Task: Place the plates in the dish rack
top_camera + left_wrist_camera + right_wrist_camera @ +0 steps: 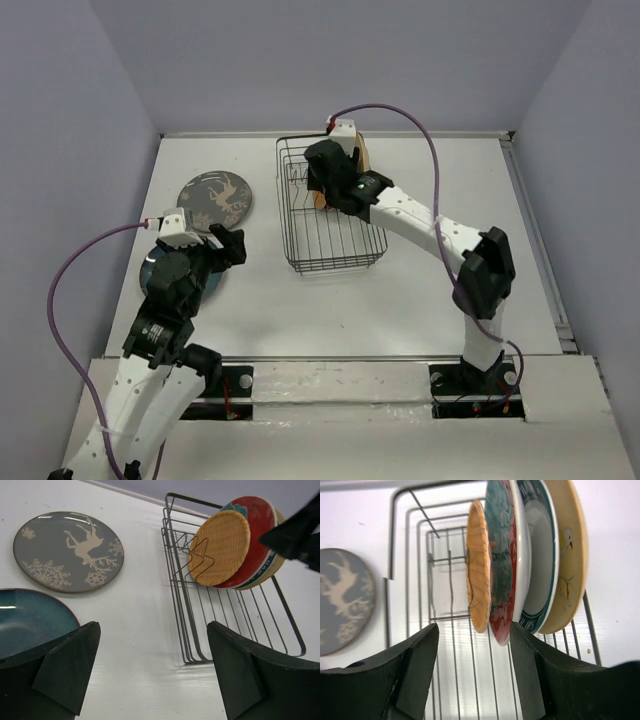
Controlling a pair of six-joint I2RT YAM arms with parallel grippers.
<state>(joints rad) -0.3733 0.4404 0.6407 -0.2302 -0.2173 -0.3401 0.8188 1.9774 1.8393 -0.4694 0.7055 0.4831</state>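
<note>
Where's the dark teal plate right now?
The dark teal plate lies flat on the table's left side, directly nearer the robot than the grey reindeer plate, mostly covered by the left arm in the top view.

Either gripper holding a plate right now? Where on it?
Nothing is held. The right gripper stands open clear of the orange plate; the left gripper is open over the teal plate.

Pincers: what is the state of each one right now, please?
Left pincer: open, holding nothing.
Right pincer: open, holding nothing.
</note>
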